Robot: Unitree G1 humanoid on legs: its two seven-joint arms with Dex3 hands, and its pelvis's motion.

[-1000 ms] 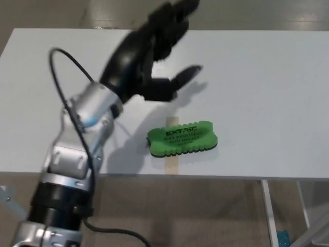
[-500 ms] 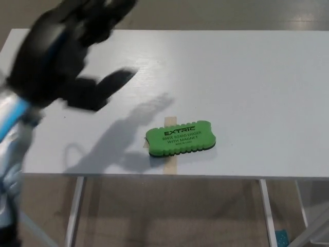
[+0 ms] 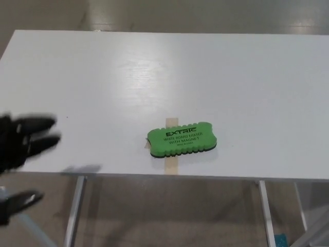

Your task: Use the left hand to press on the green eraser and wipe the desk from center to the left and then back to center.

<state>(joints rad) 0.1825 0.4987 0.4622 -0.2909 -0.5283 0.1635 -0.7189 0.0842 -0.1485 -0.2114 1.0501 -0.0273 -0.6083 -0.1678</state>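
Eraser [image 3: 181,139], green with black lettering, lies flat on the white desk [image 3: 205,72] near its front edge, over a strip of tan tape [image 3: 171,163]. Well apart from the eraser at the desk's front-left corner, the left hand [image 3: 20,146] is blurred, fingers [image 3: 38,123] spread and holding nothing.

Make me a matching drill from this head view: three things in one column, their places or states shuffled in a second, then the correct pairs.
Things:
1. green eraser
2. left hand
3. tape strip

Places or states:
A. at the picture's left edge, fingers apart, holding nothing
B. lying flat near the desk's front edge
C. stuck to the desk, partly under the eraser

Pairs: 1-B, 2-A, 3-C
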